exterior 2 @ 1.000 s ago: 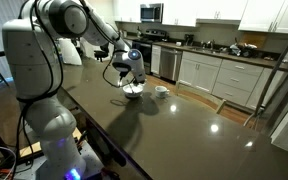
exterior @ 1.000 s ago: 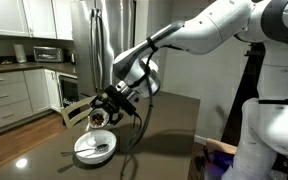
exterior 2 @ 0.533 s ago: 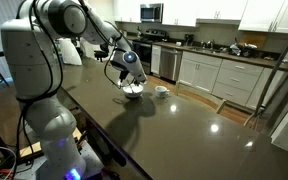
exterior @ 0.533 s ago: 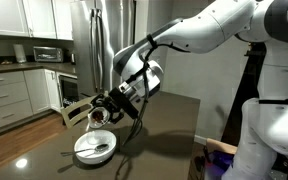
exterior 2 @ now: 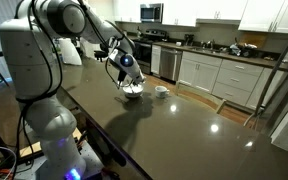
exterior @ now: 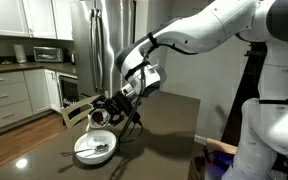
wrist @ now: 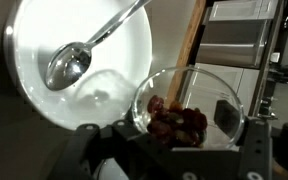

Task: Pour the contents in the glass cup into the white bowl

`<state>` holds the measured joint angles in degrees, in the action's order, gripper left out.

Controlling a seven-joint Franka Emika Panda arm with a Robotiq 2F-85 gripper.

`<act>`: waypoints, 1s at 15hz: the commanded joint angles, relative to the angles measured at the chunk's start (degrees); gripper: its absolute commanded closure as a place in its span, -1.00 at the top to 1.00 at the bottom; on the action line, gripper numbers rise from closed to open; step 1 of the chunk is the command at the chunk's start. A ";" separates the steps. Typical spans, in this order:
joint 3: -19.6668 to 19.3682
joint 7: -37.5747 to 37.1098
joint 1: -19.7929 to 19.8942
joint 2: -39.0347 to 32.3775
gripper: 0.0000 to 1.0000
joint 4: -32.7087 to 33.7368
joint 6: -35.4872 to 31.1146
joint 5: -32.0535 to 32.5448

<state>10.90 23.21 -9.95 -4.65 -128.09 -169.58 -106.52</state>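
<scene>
My gripper (exterior: 102, 112) is shut on the glass cup (wrist: 189, 100) and holds it tilted over the white bowl (exterior: 92, 148). In the wrist view the dark brown contents (wrist: 176, 122) lie inside the cup near its rim, beside the bowl (wrist: 44, 95) with its metal spoon (wrist: 72, 62). The bowl looks bare apart from the spoon. In an exterior view the gripper (exterior 2: 130, 78) hangs just above the bowl (exterior 2: 132, 92) on the dark countertop.
A small white mug (exterior 2: 161, 91) stands on the countertop (exterior 2: 174, 130) beyond the bowl. A wooden chair (exterior: 74, 112) is at the counter's far edge. Kitchen cabinets and a fridge stand behind. A white robot base (exterior 2: 75, 167) is at the near end.
The wrist has rotated further and the cup has tipped more toward the bowl. The bowl and spoon have not moved.
</scene>
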 commanded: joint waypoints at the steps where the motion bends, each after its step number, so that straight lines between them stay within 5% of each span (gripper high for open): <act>1: 0.42 7.56 -0.89 0.02 0.08 0.09 -0.39 -6.82; 9: -1.27 34.90 -1.87 -0.38 0.08 1.85 1.02 -23.58; 15: -2.61 48.51 -2.04 -0.55 0.08 2.81 3.55 -32.31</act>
<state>9.14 64.65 -11.59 -5.09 -126.75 -167.58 -133.92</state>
